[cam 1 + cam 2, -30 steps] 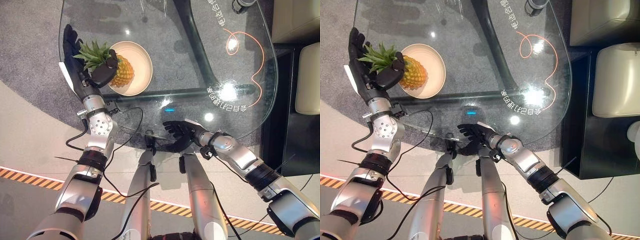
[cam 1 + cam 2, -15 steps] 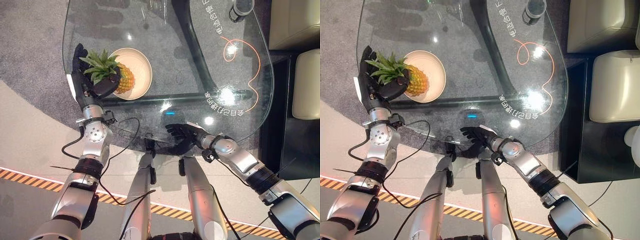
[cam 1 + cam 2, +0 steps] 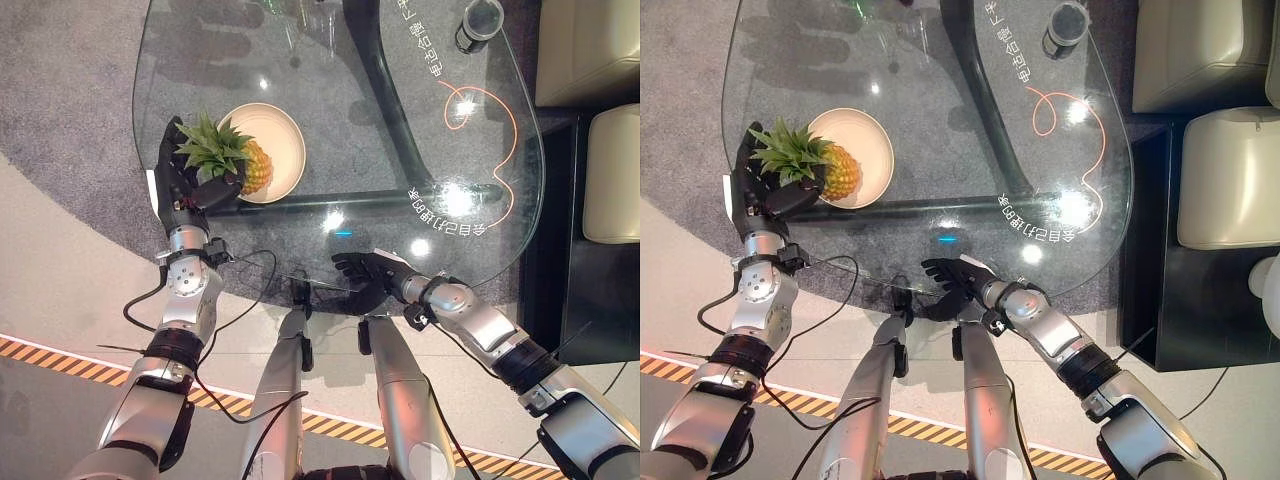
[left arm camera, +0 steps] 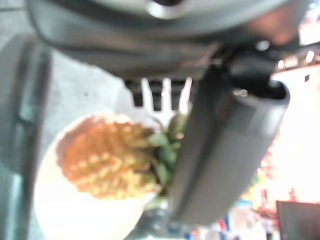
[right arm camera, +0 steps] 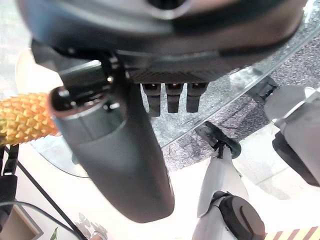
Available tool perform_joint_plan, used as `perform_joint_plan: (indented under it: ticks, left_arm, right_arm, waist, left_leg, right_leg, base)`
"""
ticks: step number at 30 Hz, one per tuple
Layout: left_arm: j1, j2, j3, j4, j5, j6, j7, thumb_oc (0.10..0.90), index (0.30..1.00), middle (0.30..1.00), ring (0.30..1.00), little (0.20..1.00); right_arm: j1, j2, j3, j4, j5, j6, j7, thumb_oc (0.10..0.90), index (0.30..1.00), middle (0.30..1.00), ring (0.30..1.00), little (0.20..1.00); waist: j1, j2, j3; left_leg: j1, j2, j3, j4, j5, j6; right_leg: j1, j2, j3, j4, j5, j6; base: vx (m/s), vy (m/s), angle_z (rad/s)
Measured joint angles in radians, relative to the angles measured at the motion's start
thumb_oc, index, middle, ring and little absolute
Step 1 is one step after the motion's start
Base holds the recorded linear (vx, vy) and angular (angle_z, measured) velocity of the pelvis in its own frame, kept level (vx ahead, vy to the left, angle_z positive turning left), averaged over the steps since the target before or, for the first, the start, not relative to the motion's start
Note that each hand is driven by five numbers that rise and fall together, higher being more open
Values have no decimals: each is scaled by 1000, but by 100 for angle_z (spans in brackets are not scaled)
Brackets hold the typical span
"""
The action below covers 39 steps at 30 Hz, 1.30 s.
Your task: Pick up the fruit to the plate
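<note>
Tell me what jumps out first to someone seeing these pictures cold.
The pineapple grabs the eye: the left robot hand grips it at the crown, its golden body lying over the near-left part of the cream plate on the glass table. Next comes the right robot hand, its fingers spread at the table's near edge, holding nothing. A dark cup stands far off at the table's far right.

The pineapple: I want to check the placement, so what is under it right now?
The fruit end of the pineapple lies over the cream plate, while the left hand grips the leafy crown beyond the rim. Whether it touches the plate is hidden.
</note>
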Motion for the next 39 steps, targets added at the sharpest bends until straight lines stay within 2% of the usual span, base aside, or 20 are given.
perform_joint_plan:
  ticks: [5, 16, 20, 35, 39]
  left_arm:
    - [14, -1, 0, 0, -32, 4, -26, 800, 900, 900, 900, 900]
    - [104, -5, -4, 0, -71, 75, -84, 800, 900, 900, 900, 900]
    - [143, -14, -4, 1, -89, 84, -86, 800, 900, 900, 900, 900]
    - [258, -30, -3, 0, -89, 121, -132, 800, 900, 900, 900, 900]
    - [301, -41, -3, 0, -89, 152, -155, 800, 900, 900, 900, 900]
  right_arm:
    - [14, 1, -1, 0, -14, -1, 0, 800, 900, 900, 900, 900]
    - [27, 1, -14, 0, -25, -12, 0, 800, 900, 900, 900, 900]
    - [51, 1, -22, 0, -25, -14, 0, 800, 900, 900, 900, 900]
    - [132, 1, -60, -2, -30, -42, 0, 800, 900, 900, 900, 900]
    - [173, 1, -69, -2, -33, -47, 1, 800, 900, 900, 900, 900]
  waist:
    - [2, 2, 1]
    - [26, 11, 2]
    - [26, 19, 2]
    - [30, 23, 2]
    - [35, 28, 2]
  left_leg:
    - [17, 3, 0, -4, 3, 4]
    - [101, 9, -7, -40, 9, -7]
    - [137, 10, -21, -54, 12, -8]
    - [261, 20, -42, -88, 13, -12]
    - [313, 24, -52, -106, 12, -13]
  right_leg:
    - [18, 3, -1, -1, 1, -3]
    - [90, 8, -8, -15, -12, -10]
    - [132, 7, -23, -24, -15, -14]
    - [261, 11, -51, -55, -32, -26]
    - [316, 15, -56, -73, -36, -28]
  base:
    - [-12, -32, -1]
    - [-11, -40, 2]
    - [-4, -42, 8]
    - [-2, -29, 4]
    - [-1, -24, 3]
